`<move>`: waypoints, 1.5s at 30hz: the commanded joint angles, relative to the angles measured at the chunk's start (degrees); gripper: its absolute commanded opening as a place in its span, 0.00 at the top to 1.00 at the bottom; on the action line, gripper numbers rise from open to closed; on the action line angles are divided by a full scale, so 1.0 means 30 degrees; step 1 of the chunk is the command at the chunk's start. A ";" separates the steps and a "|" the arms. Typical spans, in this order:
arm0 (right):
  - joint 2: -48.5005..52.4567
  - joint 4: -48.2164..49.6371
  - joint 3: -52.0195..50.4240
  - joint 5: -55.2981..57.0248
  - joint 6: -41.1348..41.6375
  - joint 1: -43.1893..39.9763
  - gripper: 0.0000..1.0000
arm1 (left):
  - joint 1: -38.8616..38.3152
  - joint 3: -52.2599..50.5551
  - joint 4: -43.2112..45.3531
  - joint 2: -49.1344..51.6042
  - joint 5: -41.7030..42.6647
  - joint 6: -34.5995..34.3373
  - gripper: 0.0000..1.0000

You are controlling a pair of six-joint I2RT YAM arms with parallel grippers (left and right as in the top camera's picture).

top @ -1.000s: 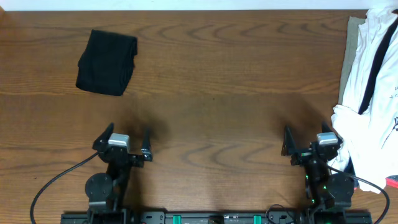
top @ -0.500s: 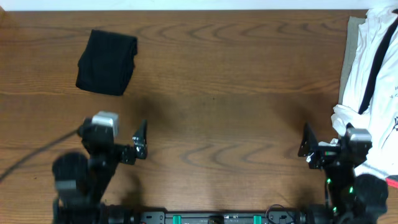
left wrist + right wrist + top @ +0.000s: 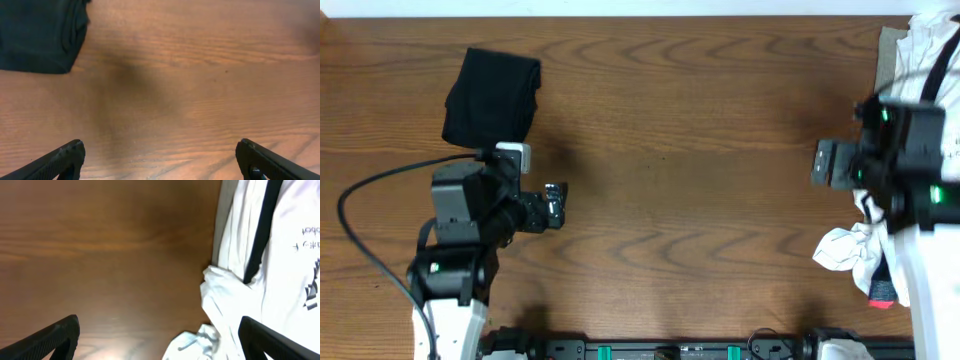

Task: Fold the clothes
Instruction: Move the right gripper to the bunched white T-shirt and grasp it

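A folded black garment (image 3: 492, 100) lies at the far left of the wooden table; its corner also shows in the left wrist view (image 3: 40, 32). A pile of white clothes (image 3: 920, 40) with a black stripe lies at the right edge, with a crumpled white part (image 3: 850, 258) nearer the front. The pile also shows in the right wrist view (image 3: 280, 255), with dark print on it. My left gripper (image 3: 555, 207) is open and empty over bare wood (image 3: 160, 165), just below the black garment. My right gripper (image 3: 828, 165) is open and empty (image 3: 157, 340), above the left edge of the white pile.
A beige cloth (image 3: 886, 60) lies under the white pile at the far right. A small red-and-dark piece (image 3: 883, 293) shows at the pile's front end. The left arm's black cable (image 3: 360, 200) loops over the table's left side.
Both arms have lifted from the front edge and reached out. The left gripper moved toward the black garment, the right gripper toward the white pile. Both stayed open.
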 commanded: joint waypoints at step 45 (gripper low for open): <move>1.1599 0.0619 0.1064 0.2572 -0.0080 -0.6084 0.35 | -0.0080 0.0364 0.0007 0.5464 0.0262 -0.0168 0.02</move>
